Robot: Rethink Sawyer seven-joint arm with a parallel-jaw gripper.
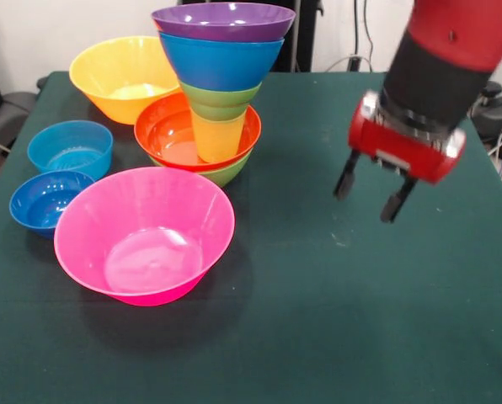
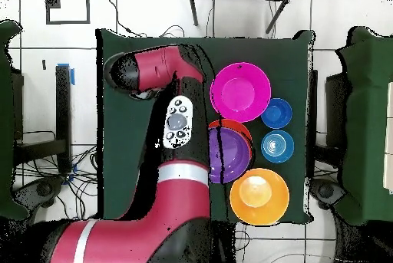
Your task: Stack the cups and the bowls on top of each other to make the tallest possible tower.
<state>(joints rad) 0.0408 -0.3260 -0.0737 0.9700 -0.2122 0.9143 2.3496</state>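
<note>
The tower (image 1: 213, 93) stands upright: green bowl, red-orange bowl, yellow cup, small green, blue and purple bowls. A pink bowl (image 1: 144, 233), orange bowl (image 1: 120, 76) and two blue bowls (image 1: 70, 147) sit loose nearby.

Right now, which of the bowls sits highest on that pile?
The purple bowl. It tops the tower, resting in the blue bowl beneath it, while the pink bowl and orange bowl stand on the table.

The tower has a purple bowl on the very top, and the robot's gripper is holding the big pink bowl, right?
Not quite. The purple bowl does top the tower, but the gripper holds nothing. The front view shows it open and empty, hanging above the bare cloth, well apart from the big pink bowl, which sits on the table by itself.
</note>
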